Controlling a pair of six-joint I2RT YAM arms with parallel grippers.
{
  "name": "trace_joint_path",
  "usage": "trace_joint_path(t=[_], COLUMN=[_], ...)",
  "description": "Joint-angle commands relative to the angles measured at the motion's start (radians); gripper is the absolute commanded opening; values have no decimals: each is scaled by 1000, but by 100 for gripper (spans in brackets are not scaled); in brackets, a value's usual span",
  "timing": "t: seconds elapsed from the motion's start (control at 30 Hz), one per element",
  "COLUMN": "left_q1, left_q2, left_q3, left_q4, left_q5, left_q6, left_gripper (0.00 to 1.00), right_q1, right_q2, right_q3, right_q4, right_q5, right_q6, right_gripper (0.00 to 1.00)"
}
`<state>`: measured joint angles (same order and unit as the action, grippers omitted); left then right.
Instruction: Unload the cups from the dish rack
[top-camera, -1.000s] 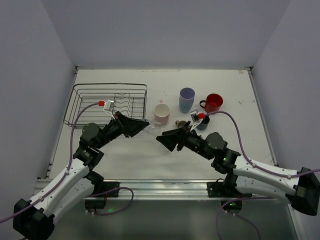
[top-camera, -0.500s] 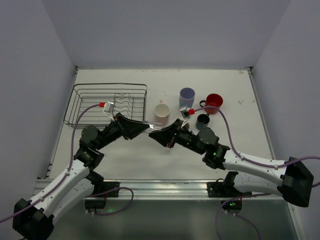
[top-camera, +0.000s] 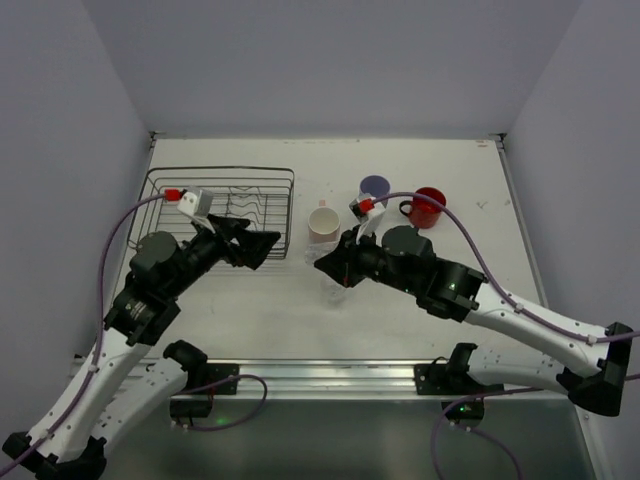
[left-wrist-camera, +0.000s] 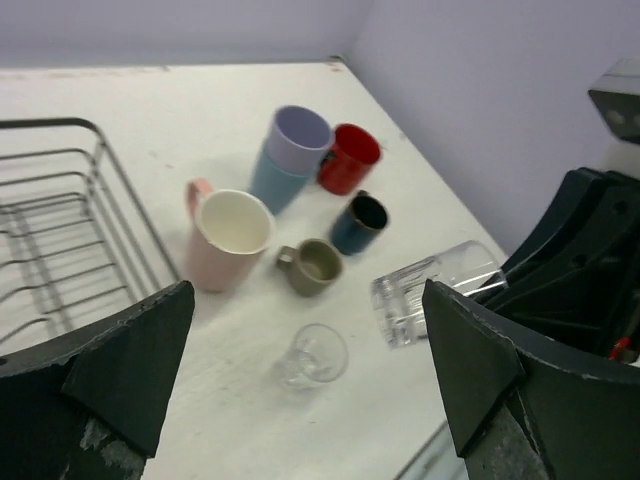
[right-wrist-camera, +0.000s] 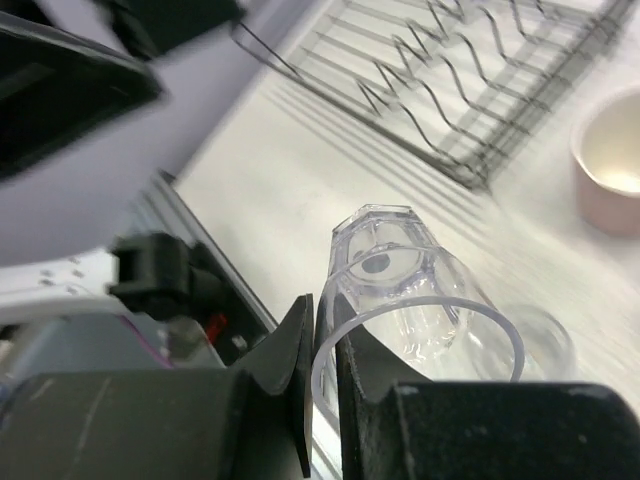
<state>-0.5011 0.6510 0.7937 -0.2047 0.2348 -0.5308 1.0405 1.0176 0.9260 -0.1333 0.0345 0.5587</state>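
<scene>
The black wire dish rack (top-camera: 220, 171) (left-wrist-camera: 128, 198) sits at the back left with no cup showing in it. To its right on the table stand the pale pink cup (top-camera: 323, 224) (left-wrist-camera: 228, 235), lavender tumbler (top-camera: 374, 187) (left-wrist-camera: 291, 148) and red mug (top-camera: 430, 206) (left-wrist-camera: 347, 157). The left wrist view also shows the olive mug (left-wrist-camera: 315, 265) and the blue cup (left-wrist-camera: 358, 222). My right gripper (top-camera: 330, 266) (right-wrist-camera: 325, 332) is shut on the rim of a clear glass (left-wrist-camera: 435, 291) (right-wrist-camera: 400, 290), held tilted above the table. My left gripper (top-camera: 262, 245) (left-wrist-camera: 308, 302) is open and holds nothing.
A second clear glass (left-wrist-camera: 313, 355) (right-wrist-camera: 542, 340) stands on the table below the held one. The right arm's body hides the olive and blue cups in the top view. White walls close in the table on three sides.
My left gripper let go of the clear glass, opened wide and drew back left toward the rack. My right gripper closed on the glass's rim and now holds it alone.
</scene>
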Motion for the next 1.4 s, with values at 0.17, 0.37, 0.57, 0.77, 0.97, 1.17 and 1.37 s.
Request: trace_joint_path(t=[0.17, 0.37, 0.57, 0.77, 0.97, 1.17, 1.37], left_q1=[-4, 3, 9, 12, 13, 13, 13], left_q2=[-198, -278, -318, -324, -338, -329, -329], left_q3=[-106, -102, -113, -114, -117, -119, -119], left_q4=[-222, -222, -228, -231, -229, -228, -226], left_q5=[-433, -473, -474, -460, -460, -450, -448], left_q6=[252, 252, 242, 239, 241, 241, 239], left_gripper=[100, 100, 100, 100, 100, 100, 100], right_q1=[0, 3, 10, 24, 30, 30, 30], right_q2=[234, 422, 550, 622, 673, 714, 734], right_q3=[338, 445, 516, 560, 582, 588, 574], right_q4=[-738, -838, -847, -847, -842, -838, -825], right_q5=[139, 154, 151, 151, 162, 186, 197], right_q6=[-143, -160, -168, -174, -181, -187, -195], right_gripper=[0, 0, 0, 0, 0, 0, 0])
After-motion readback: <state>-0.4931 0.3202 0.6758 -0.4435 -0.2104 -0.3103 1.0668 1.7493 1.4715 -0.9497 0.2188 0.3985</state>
